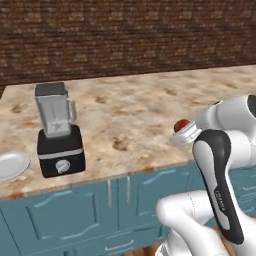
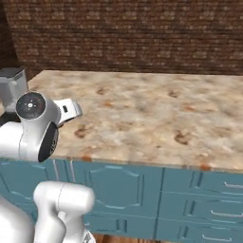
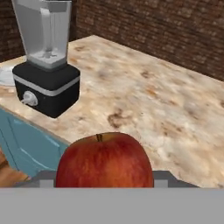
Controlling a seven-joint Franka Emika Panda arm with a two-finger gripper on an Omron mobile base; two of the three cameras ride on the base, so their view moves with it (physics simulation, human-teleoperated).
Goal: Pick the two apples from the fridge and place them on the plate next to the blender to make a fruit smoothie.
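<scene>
Red apple (image 3: 105, 161); mottled tan counter (image 1: 130, 115).

arm (image 1: 220, 175): glossy white rounded links | black joint band | dark round cap with screws

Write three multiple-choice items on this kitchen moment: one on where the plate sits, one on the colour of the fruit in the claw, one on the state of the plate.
1. Where is the plate relative to the blender in the left base view?
A. To its left on the counter
B. Behind it by the brick wall
C. On top of its lid

2. What colour is the apple at the claw?
A. Green
B. Red
C. Purple

3. What is the state of the plate?
A. Stacked with two apples
B. Turned upside down on the blender
C. Bare, nothing on the part that shows

Answers: 1 A, the white rim lies left of the blender's black base. 2 B, the hand view shows a red skin with a short stem. 3 C, its visible white surface carries no fruit.
</scene>
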